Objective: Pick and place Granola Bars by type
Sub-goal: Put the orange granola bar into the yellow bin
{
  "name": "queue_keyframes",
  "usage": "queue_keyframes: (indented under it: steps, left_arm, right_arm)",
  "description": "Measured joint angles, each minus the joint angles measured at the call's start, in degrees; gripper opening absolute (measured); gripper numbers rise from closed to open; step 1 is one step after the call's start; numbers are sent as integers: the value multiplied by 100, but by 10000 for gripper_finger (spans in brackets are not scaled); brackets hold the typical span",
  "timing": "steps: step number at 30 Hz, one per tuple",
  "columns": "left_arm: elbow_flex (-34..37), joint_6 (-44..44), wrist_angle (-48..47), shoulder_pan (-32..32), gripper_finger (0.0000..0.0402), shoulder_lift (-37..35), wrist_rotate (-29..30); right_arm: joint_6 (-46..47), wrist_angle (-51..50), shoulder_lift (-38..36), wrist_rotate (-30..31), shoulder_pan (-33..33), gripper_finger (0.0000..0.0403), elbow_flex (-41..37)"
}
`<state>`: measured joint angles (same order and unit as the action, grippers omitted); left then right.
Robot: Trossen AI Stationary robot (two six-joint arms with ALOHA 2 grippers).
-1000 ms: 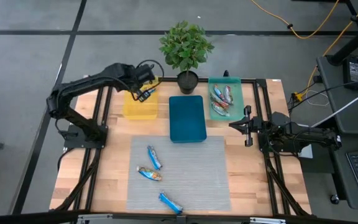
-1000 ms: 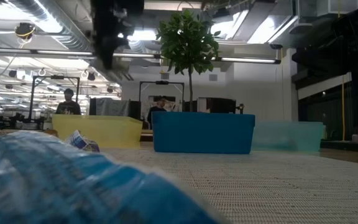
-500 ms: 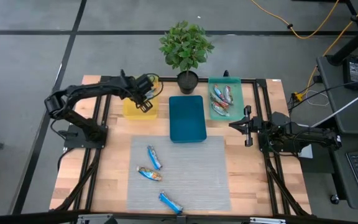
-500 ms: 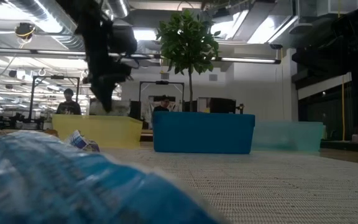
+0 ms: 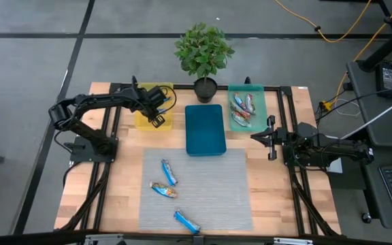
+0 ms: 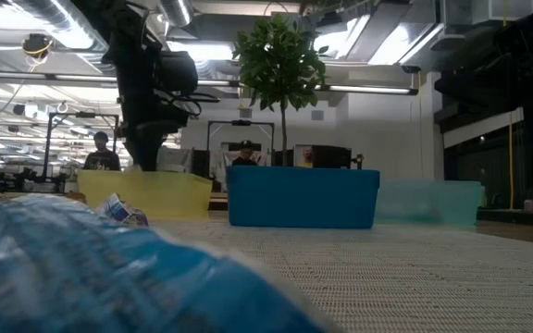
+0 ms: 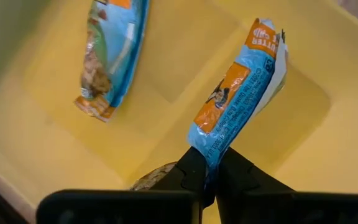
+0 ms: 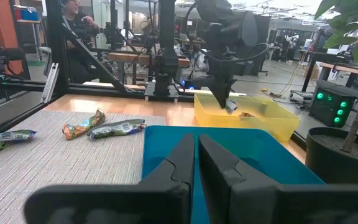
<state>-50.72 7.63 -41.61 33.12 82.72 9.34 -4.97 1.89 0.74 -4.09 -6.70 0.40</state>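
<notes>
My left gripper [image 7: 209,180], inside the yellow tray [image 5: 143,120], pinches a blue bar [image 7: 238,90] beside one already there [image 7: 107,53]; my right gripper [image 8: 196,163] waits clenched. Three bars [image 5: 168,171] remain on the mat [image 5: 216,190].

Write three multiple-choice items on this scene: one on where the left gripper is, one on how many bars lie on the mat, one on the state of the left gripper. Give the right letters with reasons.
1. Where is the left gripper?
A. over the yellow tray
B. over the mat
C. over the teal tray

2. How many bars lie on the grey mat?
A. one
B. three
C. six

3. What is the left gripper's state?
A. open and empty
B. shut on a blue bar
C. shut on nothing

Answers: 1 A, the high view shows it above the yellow tray. 2 B, three bars lie on the mat's left side. 3 B, the left wrist view shows the fingers pinching the bar's end.
</notes>
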Motion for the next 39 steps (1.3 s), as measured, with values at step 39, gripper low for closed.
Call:
queue_keyframes:
  steps: [39]
  left_arm:
    - [0, 183, -454, -895, 69, -1726, -411]
  right_arm:
    - [0, 1, 0, -1, 2, 24, 0]
